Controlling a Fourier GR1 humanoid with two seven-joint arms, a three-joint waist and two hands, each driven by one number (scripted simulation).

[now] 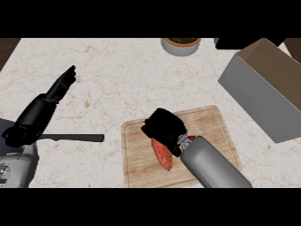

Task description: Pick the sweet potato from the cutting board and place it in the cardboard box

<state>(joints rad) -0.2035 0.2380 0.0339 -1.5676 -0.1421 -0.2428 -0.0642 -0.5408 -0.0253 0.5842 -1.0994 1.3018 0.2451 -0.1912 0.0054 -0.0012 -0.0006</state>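
Note:
An orange-red sweet potato (162, 156) lies lengthwise on the wooden cutting board (211, 121) near the counter's front. My right hand (163, 126) hangs over the board with its fingers curled down onto the potato's far end, hiding that end. The cardboard box (270, 88), grey outside and brown inside, stands open at the right of the counter, apart from the board. My left hand (60, 86) is at the left over the counter, fingers straight and pointing away, holding nothing.
A small pot with soil (181, 45) stands at the counter's far edge. A dark object (244, 42) sits behind the box. The counter's left edge borders dark wood.

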